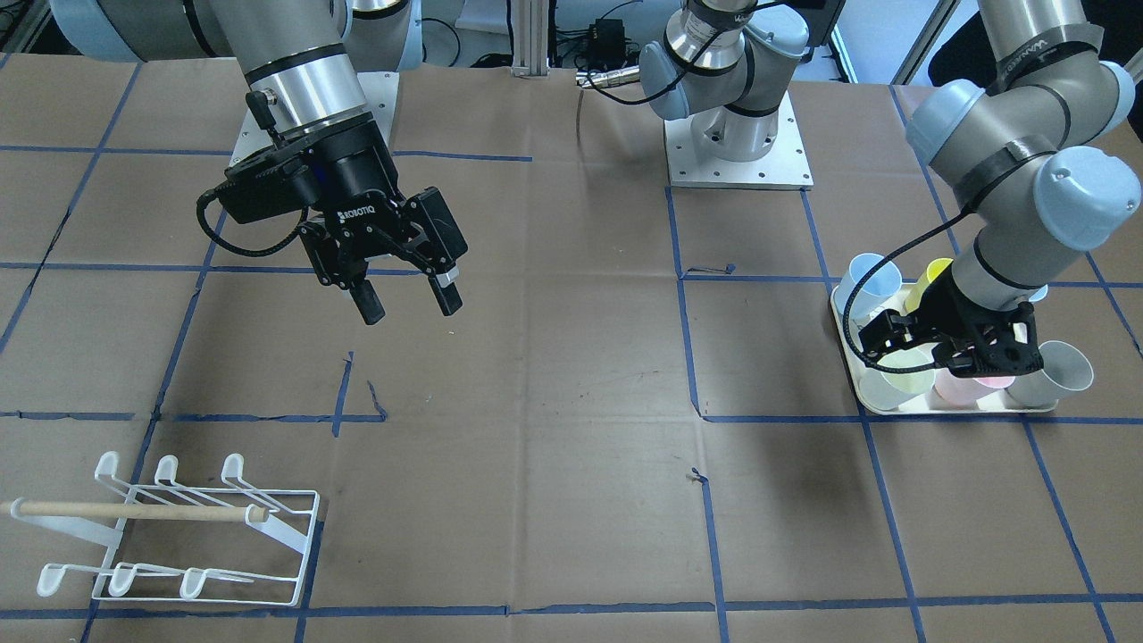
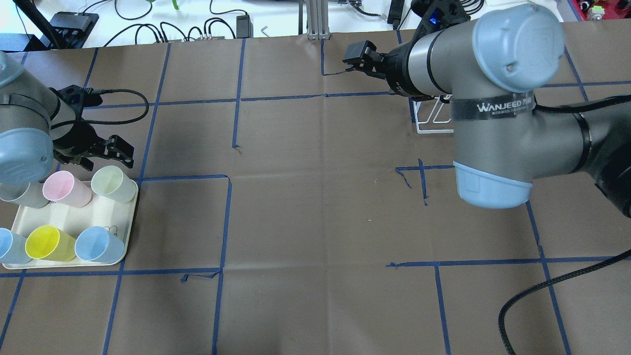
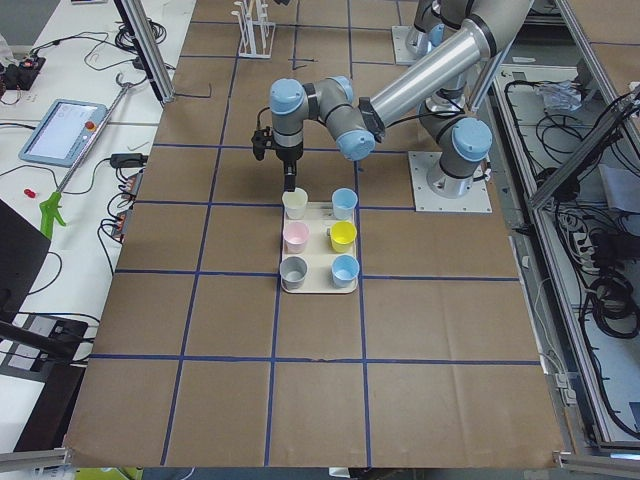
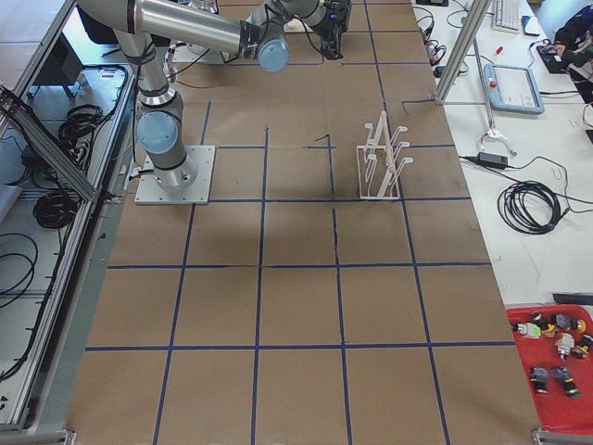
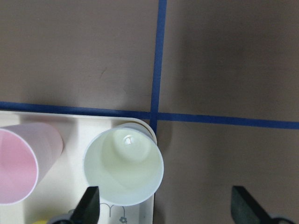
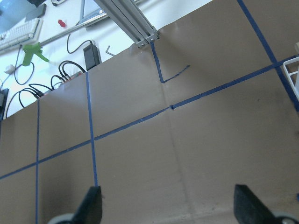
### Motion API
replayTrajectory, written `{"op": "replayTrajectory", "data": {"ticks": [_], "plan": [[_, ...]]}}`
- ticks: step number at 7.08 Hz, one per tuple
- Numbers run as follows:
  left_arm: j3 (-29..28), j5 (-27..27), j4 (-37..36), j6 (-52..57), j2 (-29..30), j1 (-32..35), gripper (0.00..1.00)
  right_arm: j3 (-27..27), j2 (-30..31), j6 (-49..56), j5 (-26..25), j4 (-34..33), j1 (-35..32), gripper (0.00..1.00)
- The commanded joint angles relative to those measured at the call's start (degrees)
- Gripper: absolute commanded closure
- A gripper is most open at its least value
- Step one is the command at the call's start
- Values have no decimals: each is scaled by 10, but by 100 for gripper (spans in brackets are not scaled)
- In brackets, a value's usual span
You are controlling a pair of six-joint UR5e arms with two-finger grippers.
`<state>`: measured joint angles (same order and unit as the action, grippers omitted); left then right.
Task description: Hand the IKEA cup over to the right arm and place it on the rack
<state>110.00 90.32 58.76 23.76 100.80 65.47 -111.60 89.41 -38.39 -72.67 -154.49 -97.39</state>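
A cream tray (image 2: 93, 213) is found at the robot's left end of the paper-covered table (image 2: 315, 222). Six cups are stood in it, mouths up, in two rows of three: a grey cup (image 2: 19, 195), a pink cup (image 2: 66, 188) and the pale green cup (image 2: 113, 183) in the far row, and the blue cups (image 2: 101, 245) either side of a yellow cup (image 2: 48, 242) in the near row. The pale green cup is set in the tray's far corner toward the table's middle, just beside the pink cup; whether the two touch cannot be told. The rack (image 1: 179, 536) is stood well apart from the tray, toward the robot's right and by the operators' edge, with its wooden dowel (image 1: 134, 511) laid across it. In the overhead view most of it is covered by the right arm (image 2: 493, 113). A tablet (image 4: 512, 88) and a coiled cable (image 4: 530, 206) are noted on the white bench beside the table. The left arm (image 1: 1027, 179) is bent down over the tray, and the left gripper (image 5: 166, 210) is held pointing straight down above the pale green cup, fingers spread wide and closed on nothing (in the wrist view the cup sits off-centre, nearer one finger). The right gripper (image 1: 409, 302) is held in the air over bare table, tilted downward, with its fingers parted and nothing between them.
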Motion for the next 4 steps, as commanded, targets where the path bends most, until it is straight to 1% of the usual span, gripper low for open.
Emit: {"op": "replayTrajectory", "data": {"ticks": [1, 2, 3, 4], "plan": [[29, 0, -18, 22, 10, 0, 1, -33, -6, -186, 47, -134, -1, 0], [44, 1, -21, 23, 11, -2, 1, -35, -6, -223, 47, -169, -1, 0], [47, 6, -21, 23, 14, -3, 1, -39, -6, -245, 47, -212, -1, 0], [47, 16, -24, 22, 19, -3, 1, -57, -13, -255, 47, -250, -1, 0]]}}
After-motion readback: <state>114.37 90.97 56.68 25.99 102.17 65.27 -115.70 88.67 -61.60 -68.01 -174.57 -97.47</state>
